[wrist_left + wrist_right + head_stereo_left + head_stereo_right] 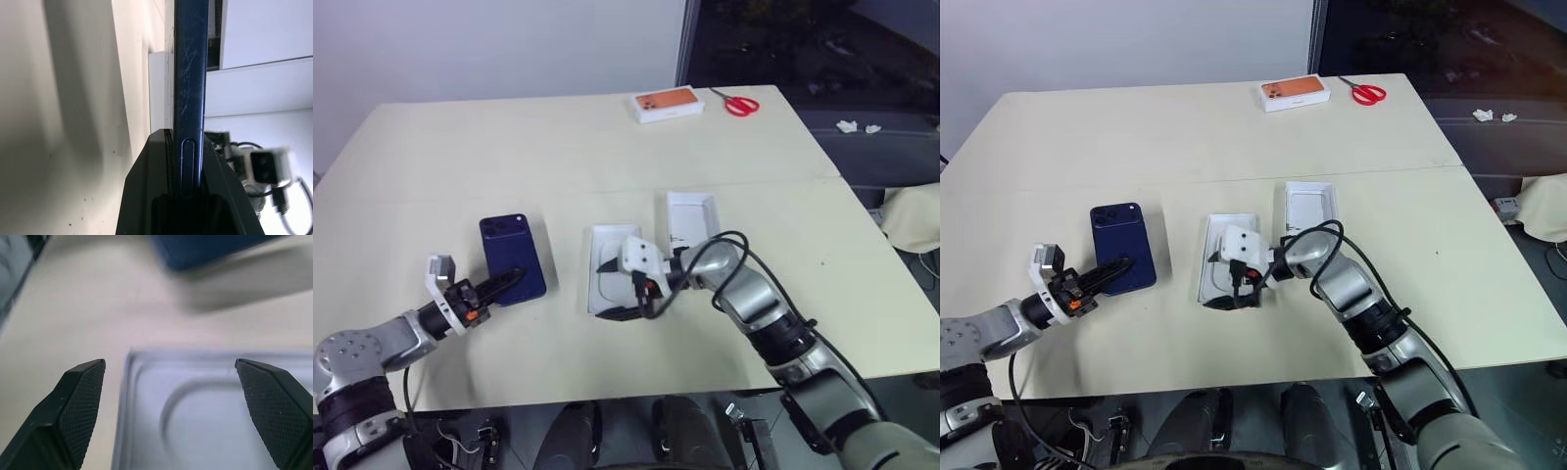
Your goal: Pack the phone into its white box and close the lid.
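**Phone held at the left side of the table, right gripper wide open over a white tray**

On the left side of the cream table [607,147], the left gripper [505,283] has its two black fingers pinched on the left edge of the phone [514,255]. The phone shows its dark blue back, with the camera cluster at the far left corner. The left wrist view looks along the phone's thin edge, clamped between the fingers; a shadow lies on the table beside it, so it seems raised a little, though how far off the surface I cannot tell.

Near the middle of the table lies a thin white moulded tray [607,257] with an oval recess. The right gripper [615,290] hangs over its near end, pointing toward the phone, fingers spread wide with nothing between them. In the right wrist view both fingertips [80,396] stand far apart above that tray.

Just to the right and slightly farther back sits a shallow white box part [691,217], open side up; whether it is the box or the lid I cannot tell.

At the far edge rest a white box with an orange face [669,104] and red-handled scissors [737,103].
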### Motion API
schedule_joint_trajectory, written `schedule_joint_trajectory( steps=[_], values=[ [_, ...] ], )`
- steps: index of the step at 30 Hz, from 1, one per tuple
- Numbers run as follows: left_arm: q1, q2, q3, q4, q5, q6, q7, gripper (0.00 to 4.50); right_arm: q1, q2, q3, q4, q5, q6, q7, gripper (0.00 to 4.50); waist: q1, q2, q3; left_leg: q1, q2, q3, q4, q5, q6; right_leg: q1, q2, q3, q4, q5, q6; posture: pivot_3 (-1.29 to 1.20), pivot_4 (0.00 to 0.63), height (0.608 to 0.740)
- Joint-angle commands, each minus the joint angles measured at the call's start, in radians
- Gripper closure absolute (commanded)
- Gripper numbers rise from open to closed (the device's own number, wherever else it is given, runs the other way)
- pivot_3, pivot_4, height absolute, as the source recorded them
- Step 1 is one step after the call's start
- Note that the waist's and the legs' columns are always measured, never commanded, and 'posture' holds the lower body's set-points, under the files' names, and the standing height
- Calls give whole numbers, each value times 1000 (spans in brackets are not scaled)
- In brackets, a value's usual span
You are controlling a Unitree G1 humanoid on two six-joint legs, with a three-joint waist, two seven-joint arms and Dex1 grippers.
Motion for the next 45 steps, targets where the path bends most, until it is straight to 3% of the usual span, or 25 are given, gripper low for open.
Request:
schedule_joint_trajectory(
  steps=[1, 4, 8, 14, 17, 24, 32, 38, 41, 44, 45],
  values=[
    [-16, 16, 9, -36, -37, -8, -2, 4500, 33, -41, 23, -40, -25, -76, 19, 63, 2, -2, 1, 0, 0, 0, 0, 0, 0, 0, 0, 0, 0, 0, 0, 0, 150, 740],
    [-16, 19, 1, -34, -32, -15, -1, 4500, 47, -47, 28, -40, -33, -98, 14, 844, 1, -3, 2, -1, 0, 0, 1, 0, 0, 0, 0, 0, 0, 0, 0, 0, 150, 740],
    [-15, 22, -14, -36, -30, -15, -1, 4500, 43, -51, 37, -19, -67, -141, -2, 2845, 1, -3, 2, -1, 0, 0, 0, 0, 0, 0, 0, 0, 0, 0, 0, 0, 150, 740],
    [-18, 33, -31, -38, -25, -24, 0, 4500, 41, -47, 38, 8, -86, -167, -4, 2845, 3, -4, 2, 0, 0, 0, 1, 0, 0, 0, 0, 0, 0, 0, 0, 0, 150, 740],
    [-14, 32, -34, -38, -32, -23, 0, 4500, 44, -49, 46, 16, -101, -179, -3, 3648, 1, -4, 2, 0, 0, 0, 1, 0, 0, 1, 0, 0, 0, 0, 0, 0, 150, 740],
    [-9, 31, -32, -48, -41, -19, 5, 4500, 33, -8, 43, 39, -119, -179, -44, 3648, -1, -4, 2, 0, 1, 0, 1, 0, 0, 1, 0, 0, 0, 0, 0, 0, 150, 740],
    [-24, 45, -13, -28, -41, -36, 6, 4500, -49, 176, 39, 209, -209, -150, -262, 3648, -2, -4, 2, 1, 3, 0, 1, 1, -2, 0, 3, 0, 1, 0, 0, 0, 150, 740],
    [-28, 63, 10, -17, -51, -35, 4, 4500, -69, 260, 28, 253, -209, -96, -319, 3648, -3, -4, 2, 1, 3, 0, 1, 1, -2, 0, 3, 0, 1, 0, 0, 0, 150, 740],
    [-30, 67, 14, -13, -48, -36, 5, 4500, -53, 256, 33, 231, -198, -93, -300, 2647, -2, -4, 2, 1, 3, 0, 1, 1, -2, 0, 3, -1, 1, 0, 0, 0, 150, 740],
    [-30, 71, 11, -9, -44, -36, 2, 4500, -41, 211, 47, 183, -181, -103, -224, 1182, -2, -4, 2, 1, 3, 0, 1, 1, -2, 0, 3, 0, 1, 0, 0, 0, 150, 740],
    [-31, 71, 10, -7, -44, -35, 2, 4500, -39, 196, 46, 165, -168, -99, -194, 1182, 0, -4, 2, 1, 3, 0, 1, 1, -2, 0, 3, 0, 1, 0, 0, 0, 150, 740]
  ],
)
